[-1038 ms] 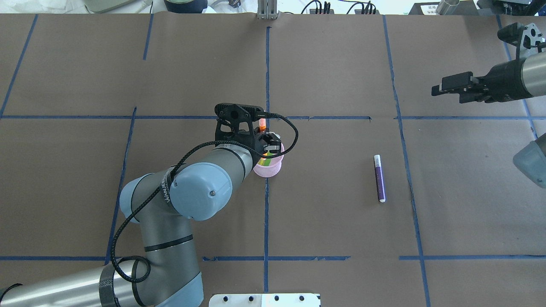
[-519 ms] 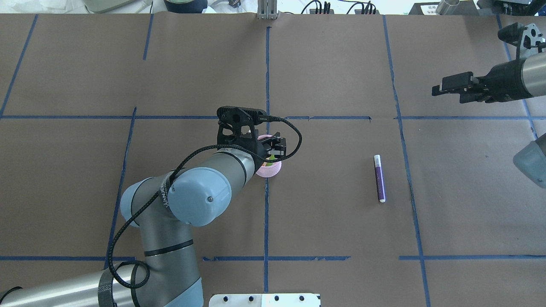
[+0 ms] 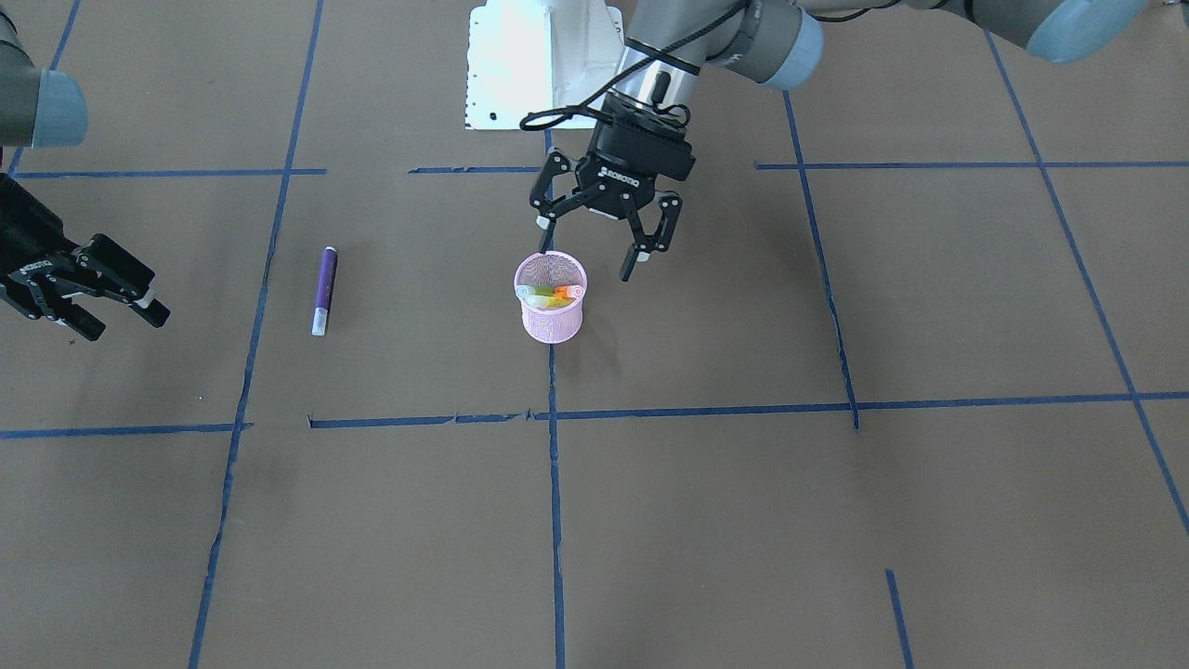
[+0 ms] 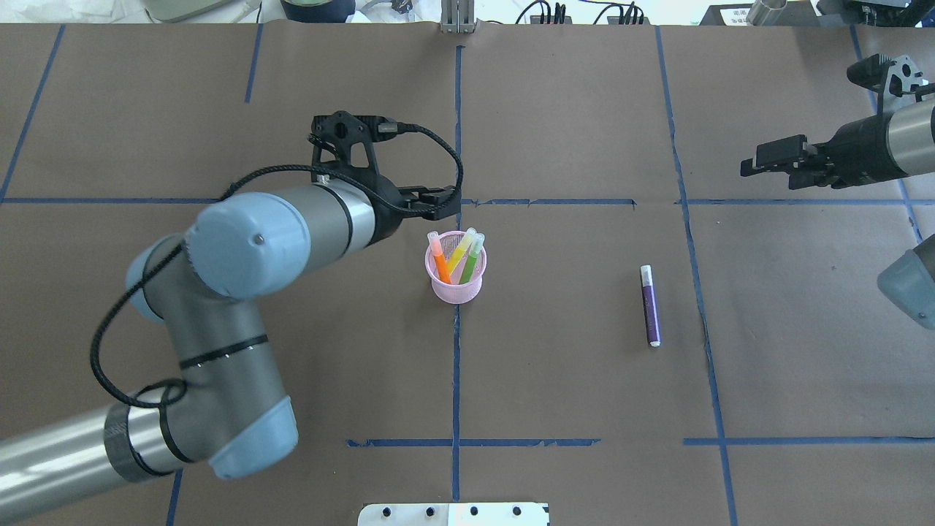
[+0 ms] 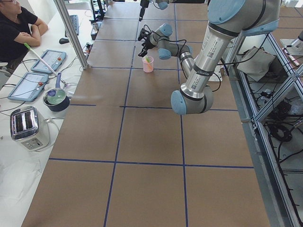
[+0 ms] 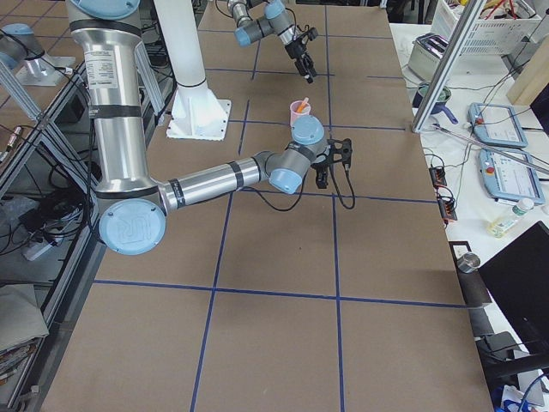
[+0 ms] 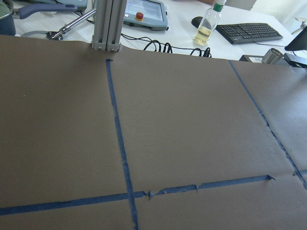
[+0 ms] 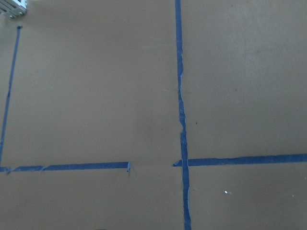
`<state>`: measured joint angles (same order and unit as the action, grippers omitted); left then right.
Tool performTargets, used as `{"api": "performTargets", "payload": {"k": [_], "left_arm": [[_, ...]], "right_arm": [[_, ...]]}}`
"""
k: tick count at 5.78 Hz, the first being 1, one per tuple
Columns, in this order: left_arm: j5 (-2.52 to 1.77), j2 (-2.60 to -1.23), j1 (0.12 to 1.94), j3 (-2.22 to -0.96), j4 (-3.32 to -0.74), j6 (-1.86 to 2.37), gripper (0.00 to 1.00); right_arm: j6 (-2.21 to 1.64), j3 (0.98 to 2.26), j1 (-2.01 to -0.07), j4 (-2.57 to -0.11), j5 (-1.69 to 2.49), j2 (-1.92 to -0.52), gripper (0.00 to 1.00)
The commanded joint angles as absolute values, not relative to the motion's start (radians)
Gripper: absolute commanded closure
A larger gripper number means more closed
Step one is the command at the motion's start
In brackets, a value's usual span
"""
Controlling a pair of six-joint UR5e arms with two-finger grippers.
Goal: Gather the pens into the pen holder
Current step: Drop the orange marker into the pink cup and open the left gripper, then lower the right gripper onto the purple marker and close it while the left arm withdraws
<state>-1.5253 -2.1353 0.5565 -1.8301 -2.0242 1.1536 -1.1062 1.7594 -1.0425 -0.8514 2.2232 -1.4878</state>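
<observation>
the fingers of your left gripper are spread wide, with nothing between them and nothing touching them. they point down and hang well above the pen holder and off to its far left side, clear of its rim; in the front-facing view one fingertip sits over the holder's robot-side edge and the other out past its side. behind them the wrist tilts forward. the forearm runs back low over the table, then folds at the elbow toward the robot's own left of the holder.

the pen holder stands upright on a blue tape line near the middle of the table. three pens lean in it, cap ends up and above the rim: an orange pen, a yellow pen and a green pen.

the purple pen lies flat on the table, well apart from the holder on the right arm's side, with its pale cap end away from the robot.

your right gripper is farther from the holder than the purple pen is, and it is held off the table. its fingers stand apart and hold nothing. the wrist and forearm behind it reach in nearly level from the table's right end.
</observation>
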Motion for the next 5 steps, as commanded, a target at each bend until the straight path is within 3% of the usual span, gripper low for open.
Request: {"api": "performTargets", "payload": {"k": [1,3,5], "left_arm": [[-1.829,-2.019,0.746,-1.838,-2.014,1.14,0.0],[-1.908,-1.959,0.814,-1.838,-2.014,1.066,0.0],[-1.91,-1.95,0.818,-1.833,-2.014,1.066,0.0]], "right_arm": [[-1.118,1.77,-0.976,-0.975,2.177,-1.454,0.0],[-1.115,1.816,-0.852,-1.302,2.154,-1.303,0.0],[-1.033,1.833,-0.711,-1.445,2.149,-1.292,0.0]]}}
